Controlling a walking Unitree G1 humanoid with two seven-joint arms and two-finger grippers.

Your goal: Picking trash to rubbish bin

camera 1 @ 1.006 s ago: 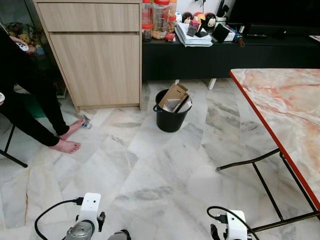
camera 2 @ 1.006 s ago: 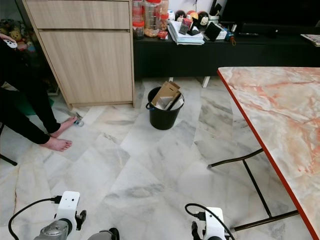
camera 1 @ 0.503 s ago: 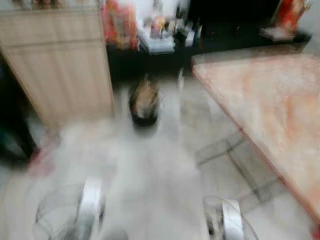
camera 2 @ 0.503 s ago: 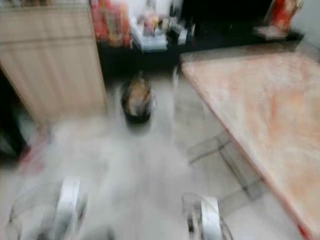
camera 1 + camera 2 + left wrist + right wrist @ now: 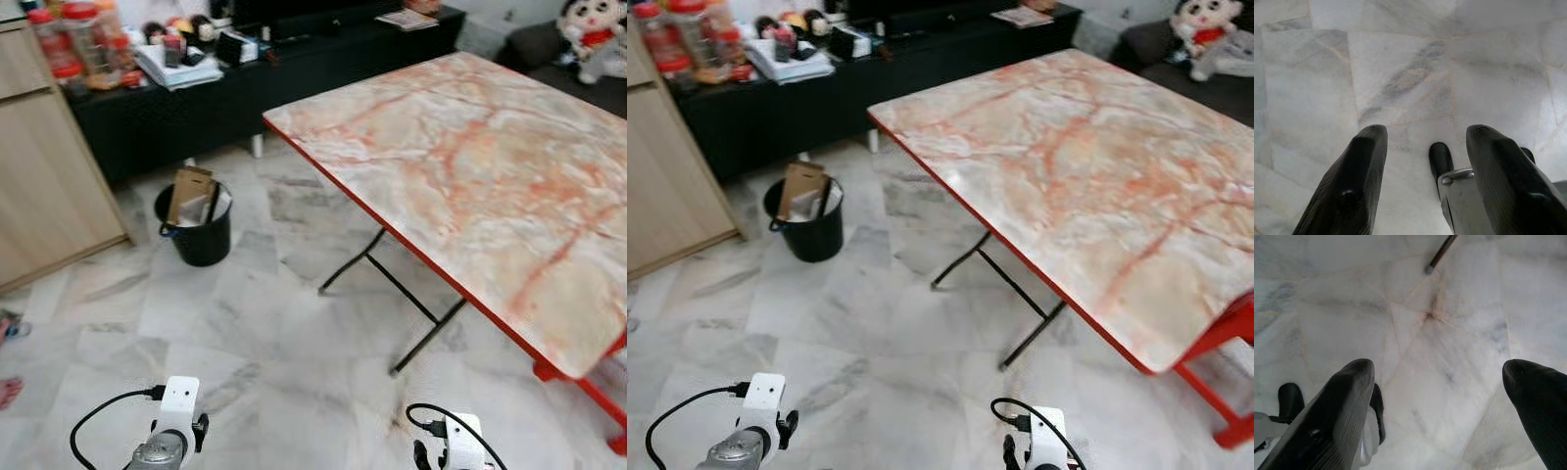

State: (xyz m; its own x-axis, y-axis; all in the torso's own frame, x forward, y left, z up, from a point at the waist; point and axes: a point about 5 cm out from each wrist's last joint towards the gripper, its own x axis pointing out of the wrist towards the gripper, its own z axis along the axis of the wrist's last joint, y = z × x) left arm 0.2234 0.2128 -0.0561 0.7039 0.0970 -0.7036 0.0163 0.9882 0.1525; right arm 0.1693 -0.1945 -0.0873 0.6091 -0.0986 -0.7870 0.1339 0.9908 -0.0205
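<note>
Search step, by my reading: nothing in hand, both arms low and idle over the marble floor (image 5: 294, 333). Left gripper (image 5: 1425, 161): fingers parted a moderate way, empty, bare tile beneath. Right gripper (image 5: 1437, 382): fingers spread wide, empty, over tile; foot of a dark table leg (image 5: 1441, 254) lies ahead of it. Rubbish bin (image 5: 196, 227), a black bucket already stuffed with cardboard (image 5: 188, 194) and paper, stands well ahead of the left gripper and off to its left, near the black low cabinet (image 5: 294, 69) and the wooden cupboard (image 5: 39, 186). Folding table (image 5: 470, 166), marble-pattern top with red edging, stands ahead and to the right of the right gripper; its top looks bare. No loose trash can be made out on the floor or table within either gripper's reach. Judgement: the head view is scanning for the next piece. Next move calls for locating a piece of trash, walking up until it sits between one gripper's fingers, then carrying it across to the bin on the left.
</note>
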